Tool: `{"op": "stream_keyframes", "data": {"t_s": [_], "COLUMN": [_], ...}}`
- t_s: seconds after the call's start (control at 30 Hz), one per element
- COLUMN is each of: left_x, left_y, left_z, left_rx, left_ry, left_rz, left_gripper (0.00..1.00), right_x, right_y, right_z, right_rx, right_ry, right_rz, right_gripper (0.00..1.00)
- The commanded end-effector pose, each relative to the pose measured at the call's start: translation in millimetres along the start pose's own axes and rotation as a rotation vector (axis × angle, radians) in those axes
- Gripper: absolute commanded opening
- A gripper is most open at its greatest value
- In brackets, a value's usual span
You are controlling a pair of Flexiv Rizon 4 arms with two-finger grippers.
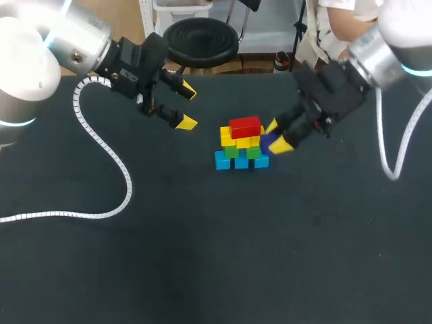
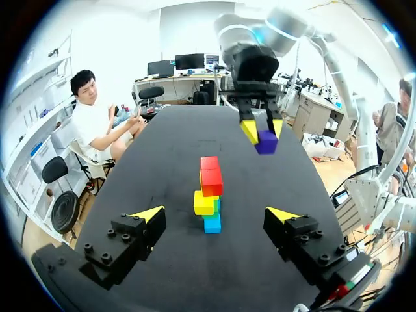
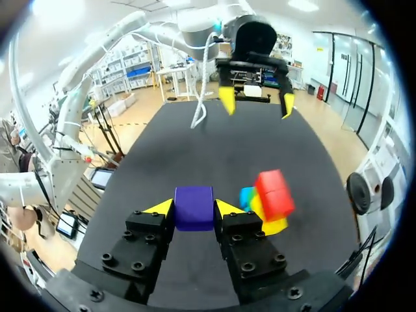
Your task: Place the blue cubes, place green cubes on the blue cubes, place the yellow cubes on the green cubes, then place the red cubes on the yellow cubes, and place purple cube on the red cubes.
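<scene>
Purple plastic-looking cube (image 1: 269, 143) sits pinched in my right gripper (image 1: 277, 138) at three o'clock of the blue, green, yellow and red cube stack (image 1: 241, 143), ready to cap it. Left wrist: my left gripper (image 2: 216, 214) gapes wide, empty, standing clear. Right wrist: both fingers (image 3: 159, 208) clamp the cube; stack ahead at two o'clock.

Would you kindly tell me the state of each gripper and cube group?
left gripper: open, empty.
right gripper: shut on the purple cube.
purple cube: gripped, not yet stacked.
red cubes: on yellow cubes.
yellow cubes: on green cubes.
green cubes: on blue cubes.
blue cubes: on the table.
</scene>
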State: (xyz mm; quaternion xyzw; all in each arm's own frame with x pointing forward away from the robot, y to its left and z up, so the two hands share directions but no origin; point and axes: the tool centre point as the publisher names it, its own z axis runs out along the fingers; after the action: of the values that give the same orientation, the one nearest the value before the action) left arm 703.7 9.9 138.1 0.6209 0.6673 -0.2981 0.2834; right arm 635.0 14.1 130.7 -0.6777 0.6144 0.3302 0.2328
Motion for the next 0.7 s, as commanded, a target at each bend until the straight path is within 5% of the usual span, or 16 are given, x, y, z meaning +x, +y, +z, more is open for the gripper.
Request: {"op": "stream_keyframes", "data": {"t_s": [0.03, 0.7], "left_x": [0.7, 0.7], "left_y": [-0.1, -0.1], "left_z": [-0.3, -0.3], "left_rx": [-0.001, -0.001], "left_ry": [-0.002, -0.002], "left_rz": [0.002, 0.002], "left_gripper": [1.0, 1.0], "right_x": [-15.1, -15.5], "right_y": [-13.4, -35.2], "right_z": [-4.8, 18.3], "right_rx": [0.004, 0.089], "right_ry": [0.032, 0.039], "right_rz": [-0.011, 0.008], "right_gripper": [0.0, 0.0]}}
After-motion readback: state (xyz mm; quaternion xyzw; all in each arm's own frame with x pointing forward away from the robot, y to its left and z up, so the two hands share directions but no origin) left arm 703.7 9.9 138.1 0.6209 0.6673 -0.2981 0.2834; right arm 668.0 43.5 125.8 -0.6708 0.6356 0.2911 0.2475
